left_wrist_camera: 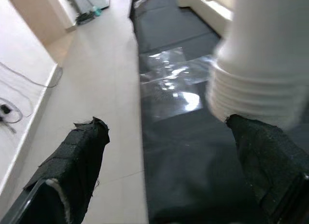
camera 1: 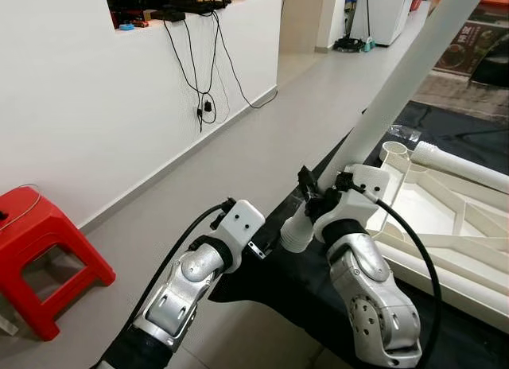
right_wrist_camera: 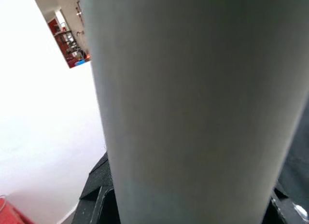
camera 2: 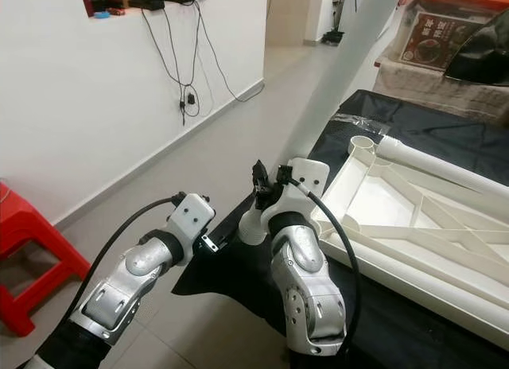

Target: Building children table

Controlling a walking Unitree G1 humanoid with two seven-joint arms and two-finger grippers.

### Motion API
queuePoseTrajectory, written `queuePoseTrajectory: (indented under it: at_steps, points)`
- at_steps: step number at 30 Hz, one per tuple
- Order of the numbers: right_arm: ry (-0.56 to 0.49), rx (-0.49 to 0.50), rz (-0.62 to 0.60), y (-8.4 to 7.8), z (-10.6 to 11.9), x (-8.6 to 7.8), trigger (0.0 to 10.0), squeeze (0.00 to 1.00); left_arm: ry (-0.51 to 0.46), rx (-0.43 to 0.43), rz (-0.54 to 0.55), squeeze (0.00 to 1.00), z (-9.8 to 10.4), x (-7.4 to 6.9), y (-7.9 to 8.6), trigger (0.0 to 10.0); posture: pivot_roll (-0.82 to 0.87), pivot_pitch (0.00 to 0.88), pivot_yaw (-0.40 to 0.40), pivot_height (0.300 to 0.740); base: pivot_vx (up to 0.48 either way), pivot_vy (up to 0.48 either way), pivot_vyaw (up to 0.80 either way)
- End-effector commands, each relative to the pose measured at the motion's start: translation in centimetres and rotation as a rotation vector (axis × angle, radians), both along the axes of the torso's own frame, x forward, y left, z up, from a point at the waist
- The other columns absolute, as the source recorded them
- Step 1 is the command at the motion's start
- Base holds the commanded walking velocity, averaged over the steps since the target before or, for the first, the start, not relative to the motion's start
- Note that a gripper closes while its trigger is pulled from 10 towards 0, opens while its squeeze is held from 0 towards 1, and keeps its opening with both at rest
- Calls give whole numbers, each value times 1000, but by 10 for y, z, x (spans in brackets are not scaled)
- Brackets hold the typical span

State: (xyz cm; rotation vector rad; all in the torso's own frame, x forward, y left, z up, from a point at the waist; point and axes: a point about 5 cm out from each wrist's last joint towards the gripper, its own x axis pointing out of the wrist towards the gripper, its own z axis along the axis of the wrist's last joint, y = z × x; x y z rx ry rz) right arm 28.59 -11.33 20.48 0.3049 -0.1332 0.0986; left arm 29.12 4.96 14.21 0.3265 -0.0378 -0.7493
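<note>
A white table leg [camera 1: 398, 91] is held by the right gripper [camera 1: 318, 196], whose black fingers are clamped on it just above its threaded end [camera 1: 296, 235]; the leg rises obliquely away from the robot. The left gripper [left_wrist_camera: 164, 151] is seen with fingers spread apart, empty, one fingertip [left_wrist_camera: 263, 147] close beside the threaded end. The upturned white tabletop [camera 1: 445, 218] lies on a black sheet [camera 1: 302, 289] on a table, with a round corner socket [camera 1: 394, 153] near the held leg and another leg [camera 1: 461, 164] already lying along its far edge. A red stool [camera 1: 40, 250] stands by the wall. Because the grip is taken near one end, the long leg may be levered out of the fingers, or the thread may be entered crookedly into the socket.
</note>
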Motion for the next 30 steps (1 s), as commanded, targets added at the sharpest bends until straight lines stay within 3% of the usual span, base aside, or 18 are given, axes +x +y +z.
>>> queuePoseTrajectory:
  at_steps: [1,11,17,24,30]
  points:
    - [-106,47,108,20,21,0,10000,0,30,10,-149,0,-7,-16,-26,10000,142,0,-15,740,0,0,0]
    - [-118,51,173,28,23,-4,10000,0,27,13,-188,0,-5,-16,-28,10000,138,0,-16,740,0,0,0]
    - [-110,45,214,33,20,-9,10000,0,-41,33,-122,0,-1,-7,-24,10000,135,0,-14,740,0,0,0]
    - [-161,28,42,10,30,3,10000,0,-18,71,-87,0,-10,-9,-16,10000,135,0,-13,740,0,0,0]
    - [-173,6,2,2,32,7,10000,0,-27,34,-132,0,-6,-18,-22,10000,139,0,-17,740,0,0,0]
